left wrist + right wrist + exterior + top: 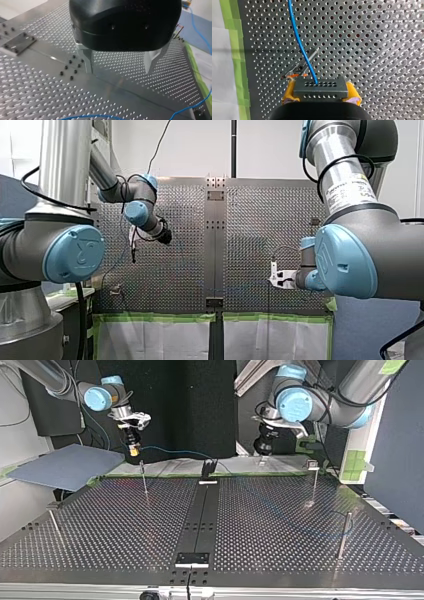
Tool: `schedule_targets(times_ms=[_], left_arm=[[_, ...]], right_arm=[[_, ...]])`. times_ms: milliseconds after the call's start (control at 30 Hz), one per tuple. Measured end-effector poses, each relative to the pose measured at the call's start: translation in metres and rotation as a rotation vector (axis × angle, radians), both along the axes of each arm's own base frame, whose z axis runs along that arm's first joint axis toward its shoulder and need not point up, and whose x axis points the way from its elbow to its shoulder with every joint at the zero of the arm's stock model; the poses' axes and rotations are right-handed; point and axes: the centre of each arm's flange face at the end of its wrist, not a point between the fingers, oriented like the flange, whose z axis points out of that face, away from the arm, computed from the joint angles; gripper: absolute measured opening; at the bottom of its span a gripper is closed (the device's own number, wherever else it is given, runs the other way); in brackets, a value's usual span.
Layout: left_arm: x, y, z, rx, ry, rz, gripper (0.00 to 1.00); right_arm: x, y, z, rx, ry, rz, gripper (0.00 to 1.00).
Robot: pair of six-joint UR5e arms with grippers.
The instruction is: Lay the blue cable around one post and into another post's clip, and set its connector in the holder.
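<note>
Perforated metal table [374,37], round holes. Above it, my left gripper [119,70]: black shell, bare metal fingers spread, empty. Near the table's green-taped edge, my right gripper [321,94], yellow pads clamped on a flat grey drilled connector [321,87]; thin blue cable [298,40] curves off it.

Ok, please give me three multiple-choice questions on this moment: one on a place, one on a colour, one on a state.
1. Where is the connector? A in my left gripper; B in my right gripper; C loose on the table.
2. What colour are the right gripper's pads? A yellow; B red; C white.
3. My left gripper is: A shut on the connector; B shut, empty; C open, empty.
Answers: 1B, the pads clamp it; 2A, yellow shows beside it; 3C, its fingers stand apart over the table.
</note>
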Motion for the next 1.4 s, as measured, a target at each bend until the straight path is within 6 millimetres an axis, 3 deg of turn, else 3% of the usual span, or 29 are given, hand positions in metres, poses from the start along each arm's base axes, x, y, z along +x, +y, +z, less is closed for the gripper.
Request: schedule_targets(times_ms=[400, 933, 1167, 1400], left_arm=[[-0.004, -0.043, -0.034, -0.007, -0.006, -0.081, 1.00], [0.021, -0.129, -0.047, -0.069, -0.134, -0.162, 1.00], [0.010, -0.168, -0.070, -0.094, -0.153, -0.227, 1.00], [-0.007, -0.194, -0.099, -0.105, -0.154, -0.249, 1.00]], right_arm=[[0.002, -0.002, 0.002, 0.000, 0.003, 0.005, 0.00], [0.010, 0.000, 0.004, -0.003, 0.003, 0.023, 0.00], [0.013, -0.001, 0.006, -0.006, 0.002, 0.033, 0.00], [0.014, -0.001, 0.007, -0.007, 0.002, 0.035, 0.00]])
